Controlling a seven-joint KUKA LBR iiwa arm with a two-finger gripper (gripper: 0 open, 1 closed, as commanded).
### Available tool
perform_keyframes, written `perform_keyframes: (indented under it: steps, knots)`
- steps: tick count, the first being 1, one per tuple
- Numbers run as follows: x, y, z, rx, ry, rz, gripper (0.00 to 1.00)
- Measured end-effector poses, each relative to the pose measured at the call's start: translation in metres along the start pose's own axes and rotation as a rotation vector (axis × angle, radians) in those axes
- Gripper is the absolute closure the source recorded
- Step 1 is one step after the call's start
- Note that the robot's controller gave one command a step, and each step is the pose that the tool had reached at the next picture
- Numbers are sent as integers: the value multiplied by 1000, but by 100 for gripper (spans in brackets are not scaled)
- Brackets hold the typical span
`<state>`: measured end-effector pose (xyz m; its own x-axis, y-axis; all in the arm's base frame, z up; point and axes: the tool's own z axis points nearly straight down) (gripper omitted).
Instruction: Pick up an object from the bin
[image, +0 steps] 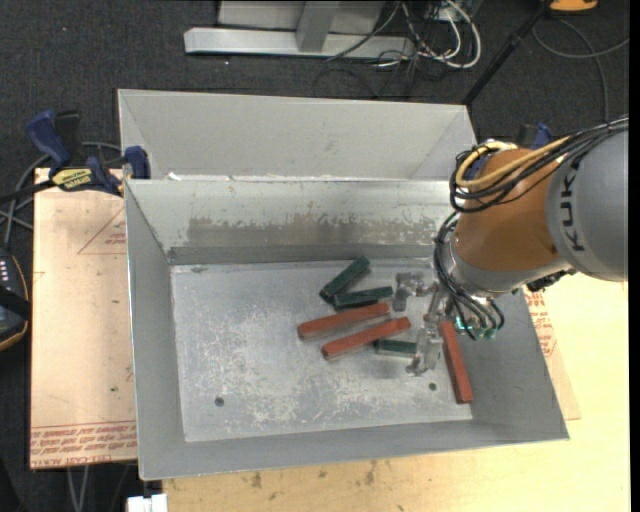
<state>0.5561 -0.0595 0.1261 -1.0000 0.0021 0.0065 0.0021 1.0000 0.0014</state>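
Three red bars (343, 322), three green bars (346, 278)

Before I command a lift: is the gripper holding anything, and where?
Cannot tell. The gripper sits low at the lower red bar's right end, beside a small green block.

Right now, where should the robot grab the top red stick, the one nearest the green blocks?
Probably near its left end, coming straight down from above, pinching across its narrow width. The upper red stick lies flat and long; its right end is crowded by the green blocks and the second red stick, while bare bin floor lies on both sides of the left end.
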Motion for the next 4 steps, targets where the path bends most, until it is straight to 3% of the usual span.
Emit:
perform_keyframes:
  steps: [1, 2, 3, 4]
  knots:
    - [-45, 82, 47, -4, -9, -31, 0]
    - [-1, 102, 55, 1, -10, -221, 0]
    - [-1, 101, 54, 2, -7, -222, 100]
    - [19, 110, -111, 3, -16, -440, 100]
